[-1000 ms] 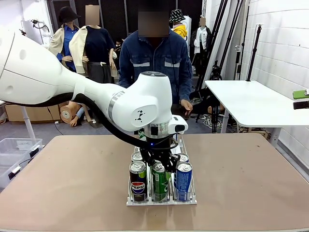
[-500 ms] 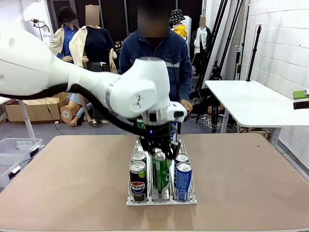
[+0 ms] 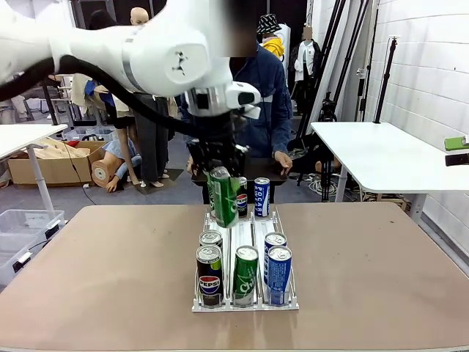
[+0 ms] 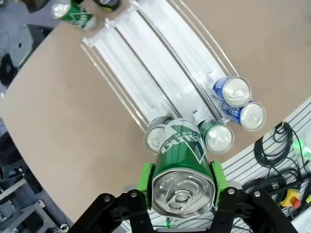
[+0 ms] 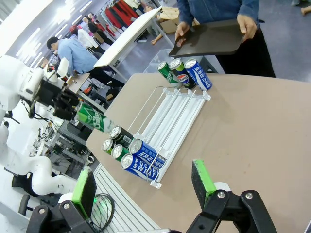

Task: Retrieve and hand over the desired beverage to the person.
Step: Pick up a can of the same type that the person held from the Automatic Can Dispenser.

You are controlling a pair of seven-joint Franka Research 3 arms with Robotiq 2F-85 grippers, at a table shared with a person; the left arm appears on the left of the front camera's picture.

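Front view, centre: green can (image 3: 222,196) pinched in left gripper (image 3: 220,174), tilted, above rack (image 3: 245,306); behind it, person (image 3: 267,88) with dark tray (image 3: 267,169).
Left wrist view, bottom centre: pads (image 4: 145,177) clamped on can's sides.
Right wrist view, bottom: right gripper (image 5: 143,184) spread wide, holding nothing.

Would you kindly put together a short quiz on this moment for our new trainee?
1. True or false: the left gripper is shut on a green can, held above the rack.
2. What is the person holding at the far side of the table? A) a dark tray B) a cup C) nothing
3. Fill in: the right gripper has its jaws ____.
Key: 1 true; 2 A; 3 open.
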